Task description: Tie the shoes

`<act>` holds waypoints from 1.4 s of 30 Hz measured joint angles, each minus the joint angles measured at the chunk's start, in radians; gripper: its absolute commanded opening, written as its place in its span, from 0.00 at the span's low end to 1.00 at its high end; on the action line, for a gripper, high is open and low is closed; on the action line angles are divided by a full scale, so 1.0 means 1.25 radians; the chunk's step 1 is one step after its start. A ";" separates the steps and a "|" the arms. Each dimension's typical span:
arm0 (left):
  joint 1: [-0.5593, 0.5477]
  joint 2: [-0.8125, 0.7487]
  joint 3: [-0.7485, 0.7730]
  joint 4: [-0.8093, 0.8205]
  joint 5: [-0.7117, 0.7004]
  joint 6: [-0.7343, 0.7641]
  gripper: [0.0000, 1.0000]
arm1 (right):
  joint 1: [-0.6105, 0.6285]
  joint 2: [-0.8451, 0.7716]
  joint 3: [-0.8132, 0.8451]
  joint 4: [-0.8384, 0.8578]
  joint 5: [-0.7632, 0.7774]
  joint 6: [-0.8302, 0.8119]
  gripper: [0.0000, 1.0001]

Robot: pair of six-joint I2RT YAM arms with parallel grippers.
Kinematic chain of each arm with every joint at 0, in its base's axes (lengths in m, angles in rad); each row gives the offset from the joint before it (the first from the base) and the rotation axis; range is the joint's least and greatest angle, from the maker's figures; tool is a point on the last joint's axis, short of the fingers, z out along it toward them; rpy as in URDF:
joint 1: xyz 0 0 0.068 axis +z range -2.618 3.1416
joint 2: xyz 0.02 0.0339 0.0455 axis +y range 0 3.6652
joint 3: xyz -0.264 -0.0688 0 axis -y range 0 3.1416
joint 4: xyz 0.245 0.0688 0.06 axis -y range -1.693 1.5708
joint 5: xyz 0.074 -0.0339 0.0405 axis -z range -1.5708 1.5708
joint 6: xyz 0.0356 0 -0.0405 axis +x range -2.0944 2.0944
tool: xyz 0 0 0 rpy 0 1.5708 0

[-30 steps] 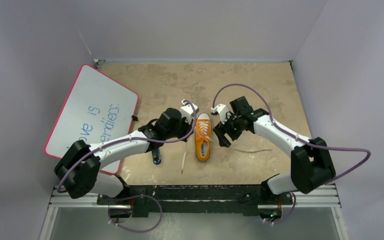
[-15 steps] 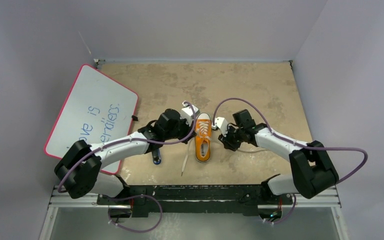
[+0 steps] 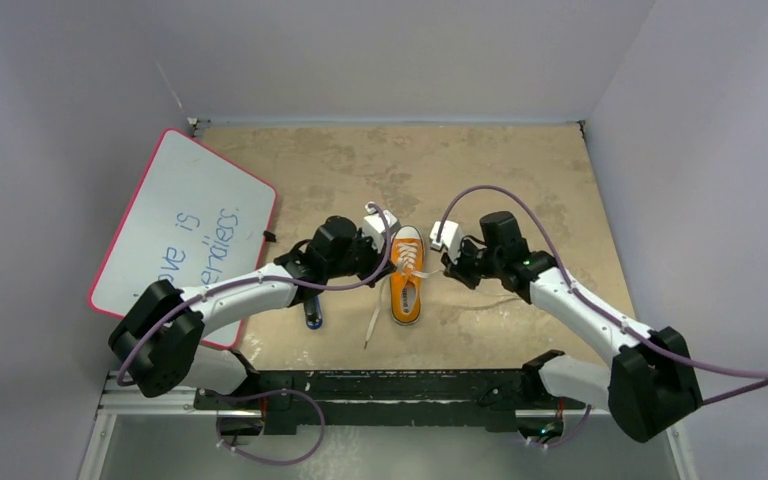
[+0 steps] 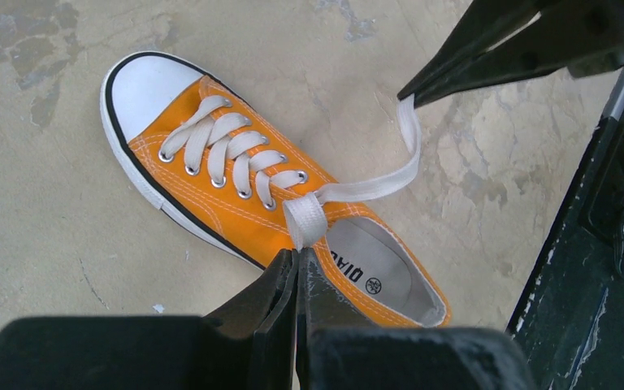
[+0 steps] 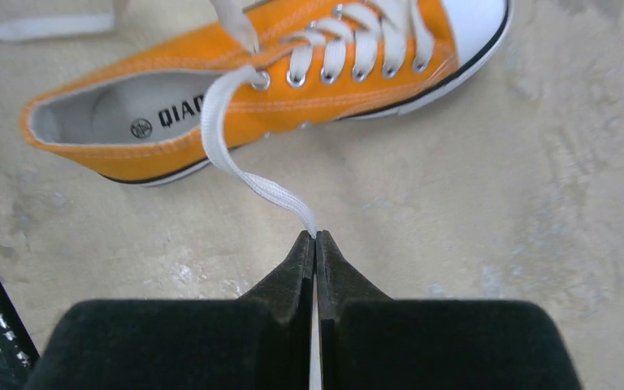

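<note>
sneaker [image 3: 406, 275]: orange, standing on its sole between the two grippers, toe pointing away from the arm bases.
left gripper [image 4: 299, 258]: just left of the sneaker's opening, fingers pressed together on the left lace [image 4: 305, 219] by the top eyelets.
right gripper [image 5: 315, 239]: just right of the sneaker, fingers pinched on the right lace [image 5: 229, 146].
whiteboard [image 3: 185, 235]: well left of the sneaker.

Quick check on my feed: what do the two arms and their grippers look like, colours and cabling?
Both the left arm and right arm have white link shells with chunky black joints. A purple cable loops along each. The left gripper and right gripper have black wedge-shaped fingers tapering to thin tips.
</note>
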 measured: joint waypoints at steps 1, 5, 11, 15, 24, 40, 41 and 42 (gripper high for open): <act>0.000 0.000 0.001 -0.003 0.007 0.011 0.00 | 0.000 -0.019 0.008 -0.004 -0.006 0.001 0.00; 0.000 0.001 0.004 -0.018 0.033 0.042 0.00 | 0.000 -0.038 0.040 -0.016 -0.031 0.002 0.00; 0.000 0.013 0.004 -0.002 0.074 0.046 0.00 | 0.000 -0.020 0.054 -0.023 -0.077 0.009 0.00; 0.000 0.034 0.004 0.013 0.091 0.042 0.02 | 0.000 -0.005 0.059 -0.011 -0.098 0.029 0.00; 0.000 0.048 0.004 0.055 0.111 0.023 0.17 | 0.000 -0.005 0.059 0.032 -0.107 0.084 0.00; 0.000 0.093 0.004 0.164 0.124 -0.021 0.34 | 0.000 -0.005 0.059 0.034 -0.128 0.099 0.00; 0.000 0.097 0.004 0.169 0.126 -0.022 0.34 | 0.000 -0.005 0.059 0.034 -0.128 0.099 0.00; -0.001 0.102 0.004 0.175 0.128 -0.023 0.35 | 0.000 -0.005 0.059 0.034 -0.129 0.099 0.00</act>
